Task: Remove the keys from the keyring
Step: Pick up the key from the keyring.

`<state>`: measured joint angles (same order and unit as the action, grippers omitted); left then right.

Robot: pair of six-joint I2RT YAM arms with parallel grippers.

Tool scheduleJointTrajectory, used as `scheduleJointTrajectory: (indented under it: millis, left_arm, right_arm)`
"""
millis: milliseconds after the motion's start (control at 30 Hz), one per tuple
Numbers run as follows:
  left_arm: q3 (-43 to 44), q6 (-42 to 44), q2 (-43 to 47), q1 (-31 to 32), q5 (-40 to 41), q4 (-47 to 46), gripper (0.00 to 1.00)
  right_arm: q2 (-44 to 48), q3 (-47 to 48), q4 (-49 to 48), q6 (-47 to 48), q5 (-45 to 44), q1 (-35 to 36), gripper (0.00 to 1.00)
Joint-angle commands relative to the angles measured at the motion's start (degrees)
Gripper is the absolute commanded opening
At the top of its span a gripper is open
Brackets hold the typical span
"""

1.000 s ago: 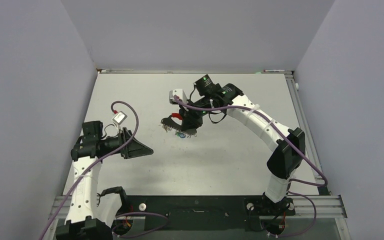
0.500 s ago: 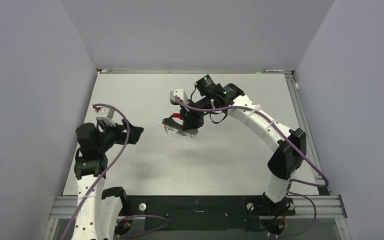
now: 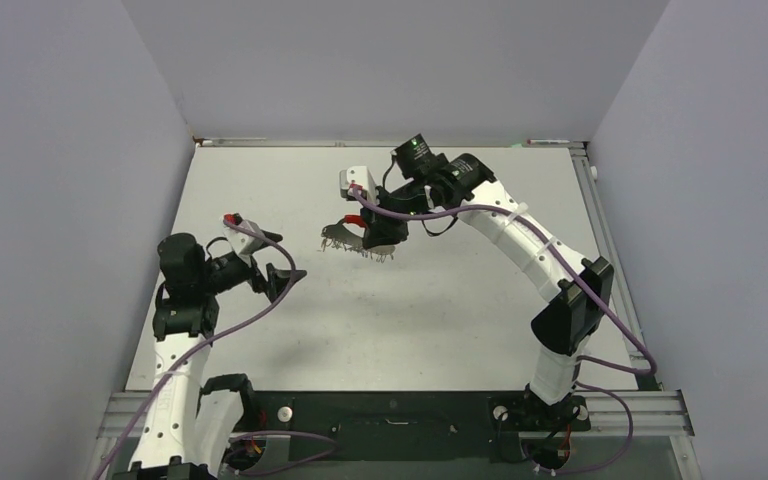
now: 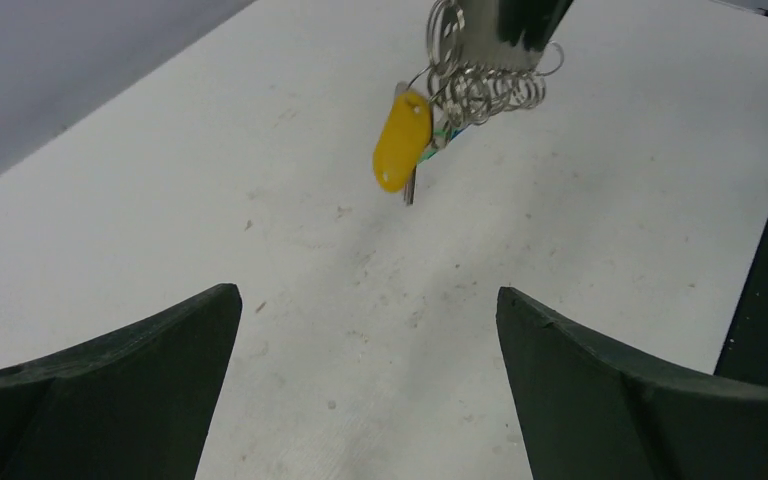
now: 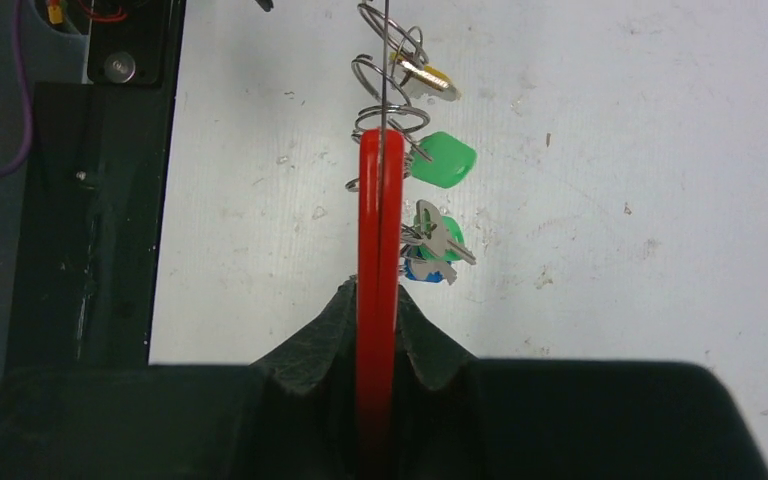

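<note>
My right gripper [image 5: 378, 290] is shut on the red handle [image 5: 378, 225] of the keyring [image 3: 344, 236] and holds it above the table. Silver wire rings [image 5: 388, 75] hang along the lower edge of its grey metal plate. The keys hang off them: a green-tagged key [image 5: 442, 160], a green and blue cluster [image 5: 430, 252] and a brass-coloured one [image 5: 425, 80]. In the left wrist view a yellow-tagged key [image 4: 401, 140] dangles under the rings [image 4: 480, 85]. My left gripper [image 3: 282, 256] is open and empty, left of the bunch and well apart from it, fingers [image 4: 110, 390] pointing toward it.
The white table [image 3: 460, 300] is walled on the left, back and right. A black rail [image 3: 390, 415] with both arm bases runs along the near edge. The right arm reaches across the middle from the right.
The left arm has swung, and its open gripper now points right toward the keyring. The right gripper has lifted the keyring slightly toward the back.
</note>
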<state>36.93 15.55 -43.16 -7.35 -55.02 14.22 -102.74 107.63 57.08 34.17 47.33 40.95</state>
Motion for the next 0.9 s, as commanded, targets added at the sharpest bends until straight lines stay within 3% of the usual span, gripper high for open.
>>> scheduleJointTrajectory:
  millis: [0, 167, 467, 800, 867]
  left_arm:
    - [-0.88, -3.69, -1.27, 2.74, -15.89, -19.30, 0.99]
    - [-2.63, -3.55, -1.89, 9.32, -16.93, -24.54, 0.81]
    - [-9.16, -5.25, 1.65, 16.81, -6.38, -30.61, 0.59]
    - [-14.04, -1.84, 2.46, 17.97, -11.99, -28.94, 0.47]
    - [-14.61, -1.84, 2.70, 18.15, -12.34, -28.60, 0.41]
  right_arm:
    - [-1.73, 5.60, 6.77, 8.18, 1.64, 1.20, 0.05]
    - [-3.73, 9.48, 11.51, 12.00, 0.30, 2.99, 0.05]
    - [-1.44, 4.76, 13.59, 15.01, -3.13, 6.14, 0.05]
    - [0.25, 4.31, 14.99, 17.00, -5.05, 7.56, 0.05]
    - [0.21, 4.57, 15.43, 17.42, -5.14, 7.54, 0.05]
